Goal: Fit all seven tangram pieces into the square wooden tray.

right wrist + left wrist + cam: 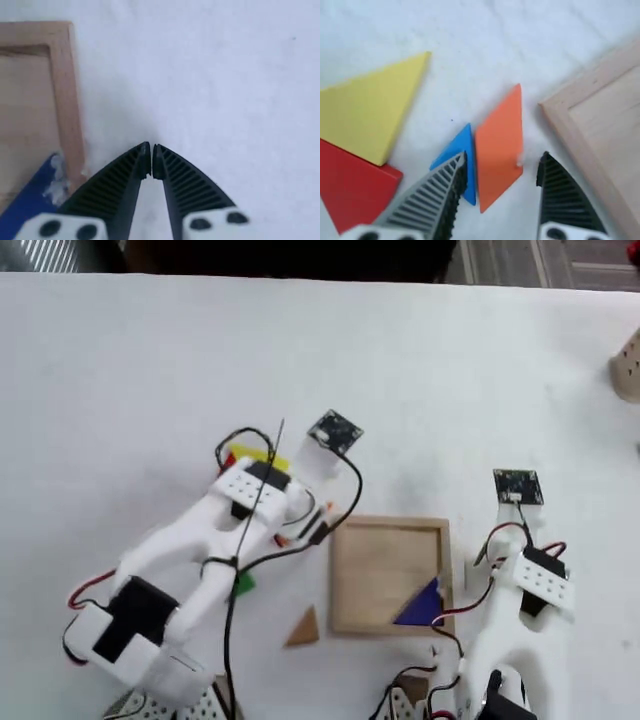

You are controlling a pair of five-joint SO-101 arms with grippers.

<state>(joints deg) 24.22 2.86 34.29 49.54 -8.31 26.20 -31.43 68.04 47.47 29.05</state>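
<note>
The square wooden tray point(390, 526) lay on the white worktop point(150, 360) with almost nothing in it. One dark blue triangle point(421, 606) sat in its 5 o'clock corner, tight against the rim. I could not tell whether it lay flat or rode up on the wood. By that count, six pieces had not yet gone in.

A tan triangle point(303, 628) rested alone on the worktop at the tray's 8 o'clock. A green piece point(243, 584) showed from under the left arm point(190, 560) at about 9 o'clock.

The other four were gathered off the tray's 10 o'clock corner. An orange parallelogram point(500, 142) lay nearest the rim, with a light blue triangle point(455, 157) just beside its long edge. Beyond them was a yellow triangle point(370, 107) with a red piece point(350, 187) against it.

The left jaws stood wide and low, one on each side of the orange parallelogram and not closed on it. It was probably chosen because it lay closest to the tray. The light blue triangle lay so close under one jaw that closing might nudge it.

The right arm point(530, 585) was at the tray's 3 o'clock. Its jaws were pressed together on nothing above bare worktop, seemingly held aside to leave the tray open.
</note>
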